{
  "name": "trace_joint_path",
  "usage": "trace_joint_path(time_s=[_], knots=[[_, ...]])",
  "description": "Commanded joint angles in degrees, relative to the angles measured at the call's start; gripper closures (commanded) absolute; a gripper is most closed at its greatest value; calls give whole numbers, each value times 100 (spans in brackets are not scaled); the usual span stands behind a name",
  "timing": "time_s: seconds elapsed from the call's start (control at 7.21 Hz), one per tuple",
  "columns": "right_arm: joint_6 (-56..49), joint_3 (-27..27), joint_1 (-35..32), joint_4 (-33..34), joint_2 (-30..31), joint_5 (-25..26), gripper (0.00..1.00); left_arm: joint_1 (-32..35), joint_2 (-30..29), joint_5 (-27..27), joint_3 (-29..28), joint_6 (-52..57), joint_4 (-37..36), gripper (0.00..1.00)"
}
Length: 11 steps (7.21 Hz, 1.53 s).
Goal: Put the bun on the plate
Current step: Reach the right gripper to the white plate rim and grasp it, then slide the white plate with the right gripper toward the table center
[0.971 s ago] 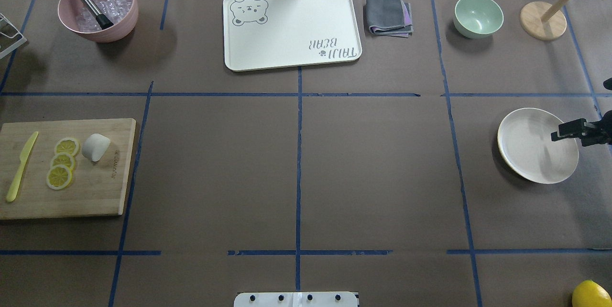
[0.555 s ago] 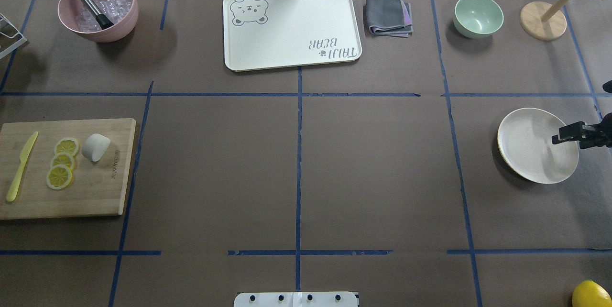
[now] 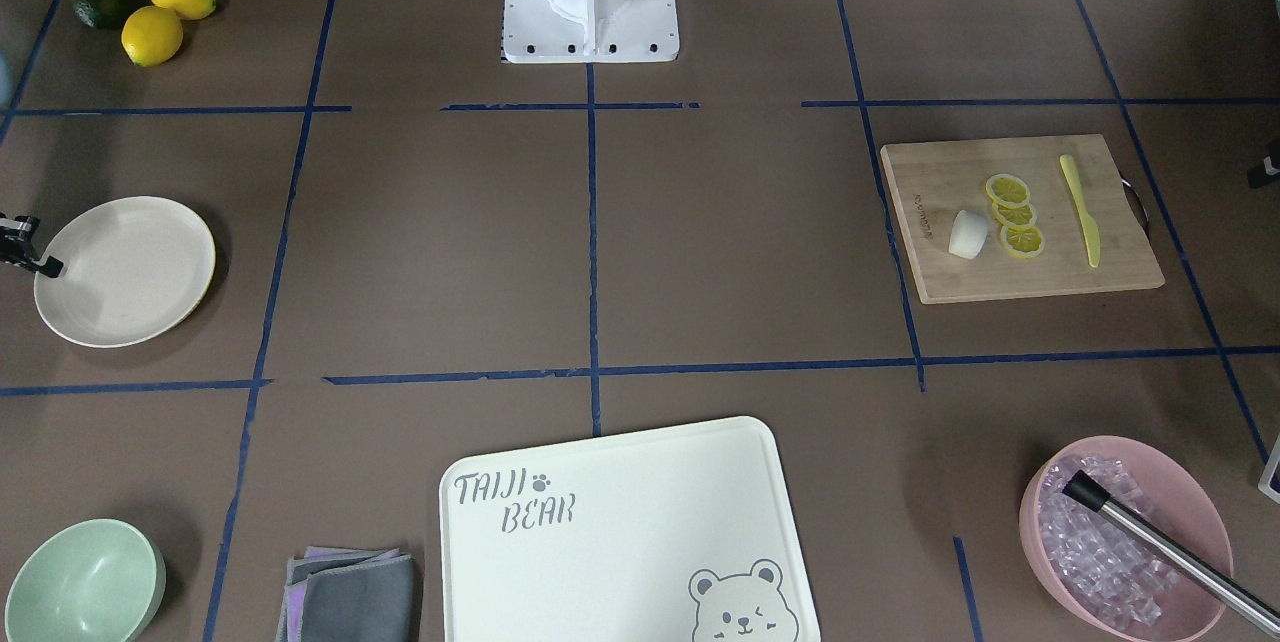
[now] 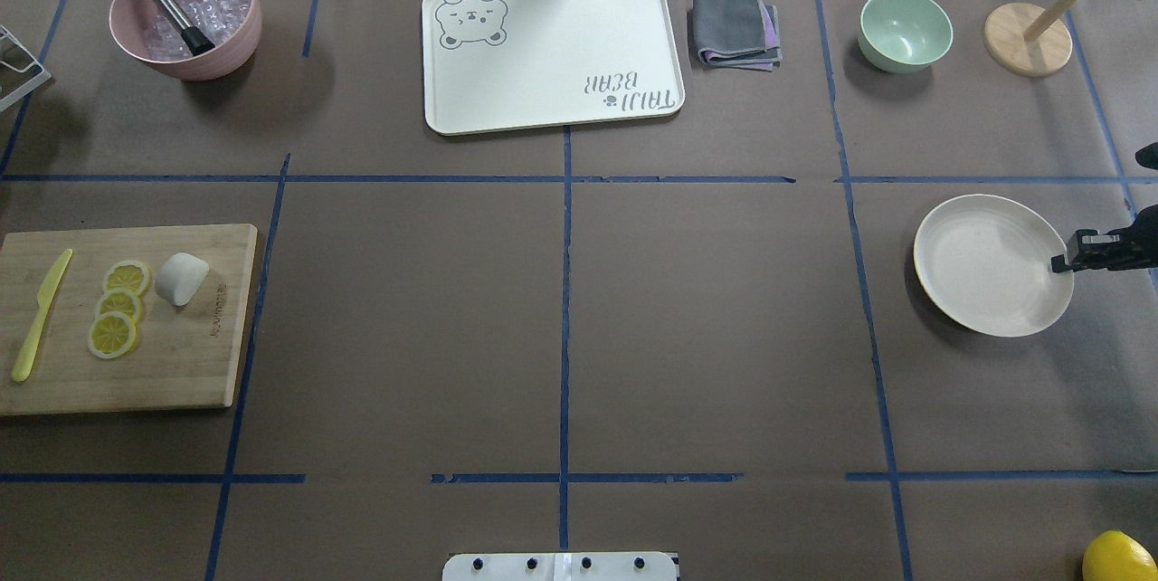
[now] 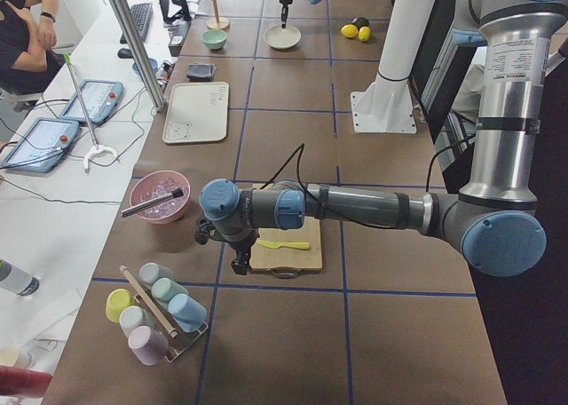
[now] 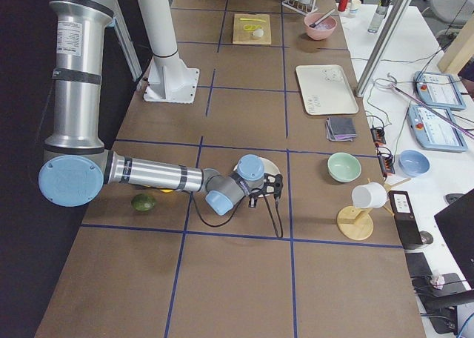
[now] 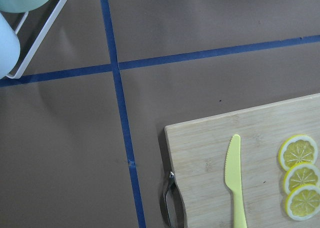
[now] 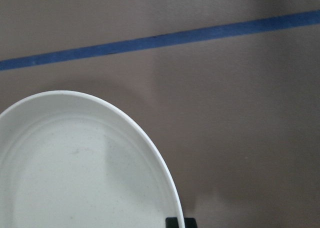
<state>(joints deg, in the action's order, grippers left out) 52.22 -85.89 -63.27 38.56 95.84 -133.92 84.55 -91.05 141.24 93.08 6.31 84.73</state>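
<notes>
The bun (image 4: 181, 278), a small white lump, lies on the wooden cutting board (image 4: 181, 364) at the table's left, beside three lemon slices (image 4: 119, 305). The cream plate (image 4: 986, 264) sits far off on the right side. My right gripper (image 4: 1060, 264) is at the plate's right rim and looks shut on it; in the right wrist view a black fingertip (image 8: 180, 223) sits on the rim of the plate (image 8: 75, 178). My left gripper (image 5: 240, 265) hangs past the board's outer end, and it is open.
A yellow knife (image 4: 38, 314) lies on the board. Along the far edge stand a pink bowl of ice (image 4: 185, 15), the bear tray (image 4: 552, 52), a folded cloth (image 4: 735, 27), a mint-green bowl (image 4: 905, 29) and a wooden stand (image 4: 1027, 38). A lemon (image 4: 1117, 556) sits near right.
The plate has slid a little left and toward the far side. The right gripper, earlier over the plate's inside, now sits at its rim. The bun has not moved.
</notes>
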Motion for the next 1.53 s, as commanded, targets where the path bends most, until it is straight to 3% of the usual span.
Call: trace_joint_path(time_s=[0.0, 0.28, 0.55, 0.69, 0.97, 1.25, 1.39], knots=[[934, -743, 60, 37, -405, -179, 100, 0, 0, 0, 44, 2, 0, 0], [2451, -789, 575, 11, -1361, -92, 100, 0, 0, 0, 53, -7, 0, 0], [3737, -780, 1610, 63, -2162, 783, 100, 0, 0, 0, 79, 2, 0, 0], [4003, -772, 2225, 229, -2445, 1597, 100, 0, 9, 0, 131, 2, -9, 0], [4260, -771, 2896, 1638, -3183, 1929, 100, 0, 44, 0, 132, 2, 0, 0], [4261, -728, 3538, 1734, -3230, 2902, 100, 0, 44, 0, 123, 2, -9, 0], [4252, -762, 3532, 1742, -3195, 2898, 100, 0, 44, -9, 114, 2, -9, 0]])
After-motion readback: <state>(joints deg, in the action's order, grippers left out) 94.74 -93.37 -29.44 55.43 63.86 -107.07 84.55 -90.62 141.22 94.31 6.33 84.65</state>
